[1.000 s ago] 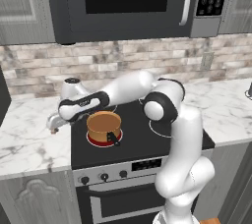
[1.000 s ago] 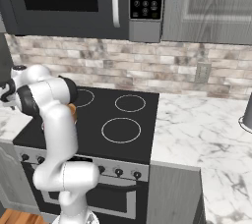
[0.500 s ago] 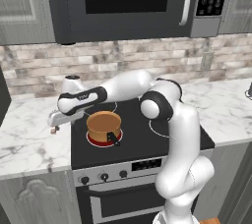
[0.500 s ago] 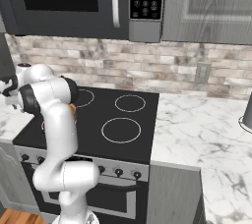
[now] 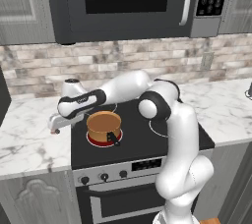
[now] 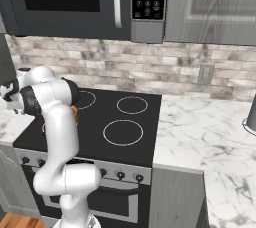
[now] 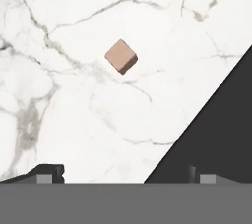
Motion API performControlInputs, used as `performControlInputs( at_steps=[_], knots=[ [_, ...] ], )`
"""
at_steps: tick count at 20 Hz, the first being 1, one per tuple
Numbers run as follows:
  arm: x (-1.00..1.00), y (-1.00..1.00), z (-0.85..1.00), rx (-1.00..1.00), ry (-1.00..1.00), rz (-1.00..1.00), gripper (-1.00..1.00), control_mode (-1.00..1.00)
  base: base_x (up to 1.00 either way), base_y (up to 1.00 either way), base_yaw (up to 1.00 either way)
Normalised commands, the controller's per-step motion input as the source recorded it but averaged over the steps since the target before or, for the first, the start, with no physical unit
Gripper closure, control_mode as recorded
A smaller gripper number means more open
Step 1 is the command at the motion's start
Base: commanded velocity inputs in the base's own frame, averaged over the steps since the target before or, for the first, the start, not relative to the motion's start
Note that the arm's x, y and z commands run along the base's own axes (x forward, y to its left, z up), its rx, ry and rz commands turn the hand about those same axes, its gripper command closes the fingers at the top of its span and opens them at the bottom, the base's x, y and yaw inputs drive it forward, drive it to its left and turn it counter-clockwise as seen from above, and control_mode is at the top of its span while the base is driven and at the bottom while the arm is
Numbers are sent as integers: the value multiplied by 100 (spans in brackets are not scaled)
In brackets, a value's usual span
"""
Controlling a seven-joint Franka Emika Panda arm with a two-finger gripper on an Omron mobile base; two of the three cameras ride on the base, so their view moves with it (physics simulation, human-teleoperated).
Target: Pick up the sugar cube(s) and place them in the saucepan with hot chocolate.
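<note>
A pale tan-brown sugar cube [image 7: 121, 56] lies alone on the white marble counter [image 7: 74, 120], ahead of my gripper [image 7: 125, 175], whose two dark fingertips [image 7: 49, 174] stand wide apart with nothing between them. From the left base view the gripper [image 5: 55, 127] hangs low over the counter just left of the stove. The copper-orange saucepan [image 5: 104, 126], with its flat brown surface and stubby black handle, sits on the front left burner to the gripper's right. In the right base view a sliver of the saucepan [image 6: 75, 113] shows behind my arm.
The black cooktop [image 5: 147, 139] borders the counter, and its edge [image 7: 216, 134] cuts across the hand view's lower right. A microwave [image 5: 128, 2] hangs above the stove. More marble counter [image 6: 210, 122] runs to the right, with a dark object [image 6: 251, 117] at its far edge.
The arm has barely moved, the open gripper dipping only very slightly over the counter left of the stove.
</note>
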Motion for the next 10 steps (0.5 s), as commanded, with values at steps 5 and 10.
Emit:
performControlInputs(
  at_steps=[5, 10],
  knots=[
    [3, 8, -11, -4, -3, 0, -100, -100, 0, 0, 0],
    [8, 14, -1, -6, -5, 0, -100, -100, 0, 0, 0]
  ],
)
